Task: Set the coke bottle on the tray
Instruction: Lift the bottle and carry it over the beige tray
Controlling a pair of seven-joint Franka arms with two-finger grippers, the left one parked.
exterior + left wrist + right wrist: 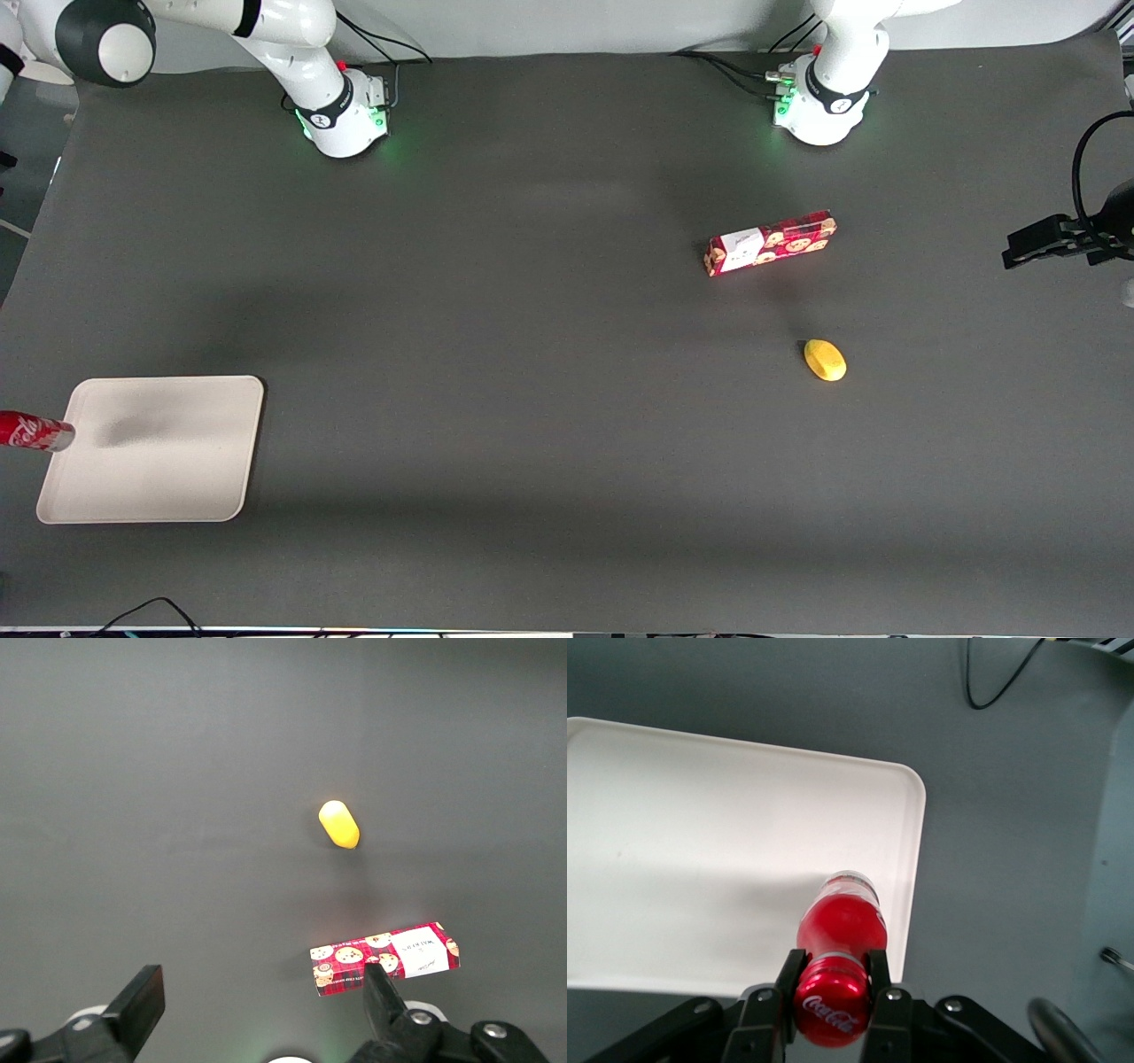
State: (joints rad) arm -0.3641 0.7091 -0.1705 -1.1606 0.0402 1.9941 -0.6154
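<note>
A: What's biggest on the table [549, 354]?

B: The tray [177, 478], flat and beige, lying toward the working arm's end and near the front camera. Nothing rests on it, only a soft shadow.

A: Next down?

B: The cookie box [771, 242], red, lying flat toward the parked arm's end. It also shows in the left wrist view [385, 958].

A: And the bottle?

B: The bottle [35, 431] is held in the air, tilted over, its silvery base just above the tray's outer edge. In the right wrist view [842, 926] it hangs over the tray [700, 859], close to a corner and the rim.

A: What has hold of it?

B: The gripper [833, 988]. Its two fingers are closed snugly on the bottle near the red cap, one on each side.

A: Anything smaller?

B: A small yellow object [825, 360], nearer the front camera than the box and well apart from it, seen too from the left wrist [339, 824].
</note>
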